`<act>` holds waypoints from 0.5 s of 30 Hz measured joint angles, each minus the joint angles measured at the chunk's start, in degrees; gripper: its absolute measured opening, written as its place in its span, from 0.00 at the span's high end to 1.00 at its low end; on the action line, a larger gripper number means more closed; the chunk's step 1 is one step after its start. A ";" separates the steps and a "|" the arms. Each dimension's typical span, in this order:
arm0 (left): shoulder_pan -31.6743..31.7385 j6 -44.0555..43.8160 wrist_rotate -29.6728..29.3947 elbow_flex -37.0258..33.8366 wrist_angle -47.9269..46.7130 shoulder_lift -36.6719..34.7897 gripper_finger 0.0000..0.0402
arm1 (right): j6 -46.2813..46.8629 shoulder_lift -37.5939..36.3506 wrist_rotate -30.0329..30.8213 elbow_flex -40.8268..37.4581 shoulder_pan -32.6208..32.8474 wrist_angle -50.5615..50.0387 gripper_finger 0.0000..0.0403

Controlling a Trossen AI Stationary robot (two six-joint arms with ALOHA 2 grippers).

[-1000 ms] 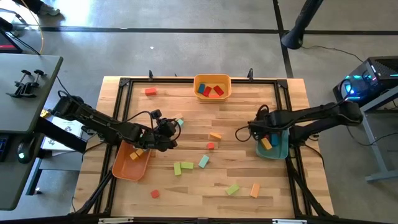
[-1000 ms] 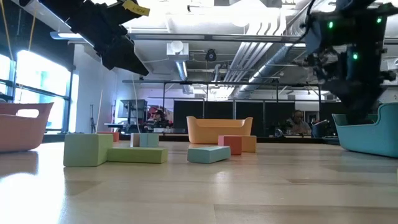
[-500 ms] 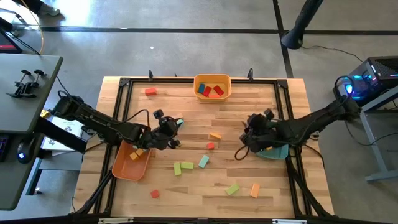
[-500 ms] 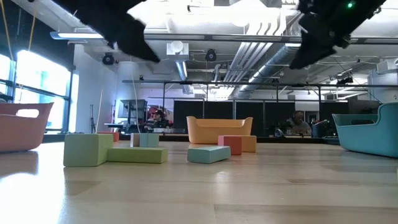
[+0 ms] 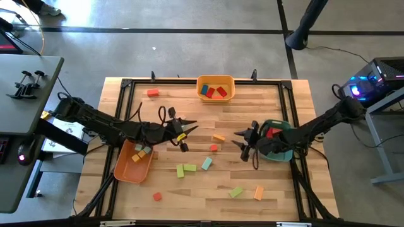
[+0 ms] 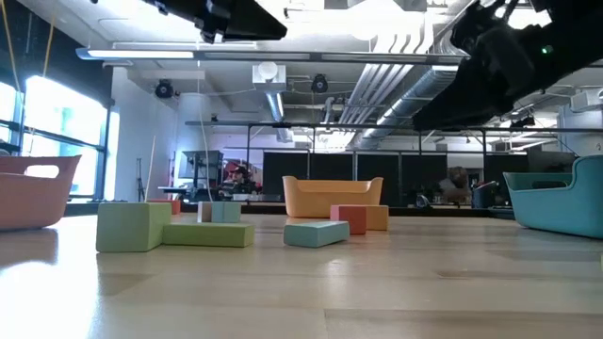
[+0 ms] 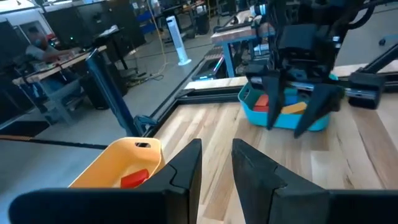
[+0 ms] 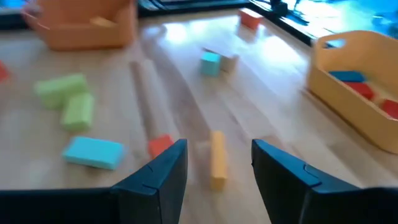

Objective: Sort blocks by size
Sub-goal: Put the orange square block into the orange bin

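Loose blocks lie flat on the wooden table: an orange bar [image 5: 218, 137], a red cube [image 5: 214, 148], a teal block [image 5: 206, 164], green blocks [image 5: 185, 169] [image 5: 236, 192], an orange block [image 5: 259, 192] and red ones [image 5: 157, 197] [image 5: 152, 93]. More blocks lie in the yellow tray [image 5: 215, 94], the orange tray [image 5: 129, 170] and the teal tray [image 5: 281, 154]. My left gripper [image 5: 188, 135] is open and empty, held above the table to the left of the orange bar. My right gripper [image 5: 240, 145] is open and empty, just left of the teal tray, facing the left one [image 7: 216, 146].
The right wrist view shows the orange bar [image 8: 217, 158], the red cube [image 8: 160, 145], a teal cube [image 8: 210, 62] and the green blocks [image 8: 62, 87] ahead of my right gripper [image 8: 219, 146]. A black frame [image 5: 126, 85] borders the table. Bare wood lies along the near edge.
My left gripper has gone from the orange tray's far end toward the table's right, up and tipped nearly level. My right gripper has left the teal tray, gone toward the table's left and tipped level. No block has moved.
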 joint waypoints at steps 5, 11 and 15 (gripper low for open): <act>-0.69 -1.78 -0.03 0.00 0.83 0.52 0.82 | -2.61 0.00 -6.20 -1.49 0.00 7.99 0.57; -3.80 -7.64 -0.02 0.00 4.00 5.92 0.82 | -1.94 0.00 -8.41 -1.49 1.19 12.97 0.57; -6.64 -8.99 0.14 0.00 6.83 10.93 0.82 | 1.14 0.00 -7.83 -1.49 3.75 14.75 0.57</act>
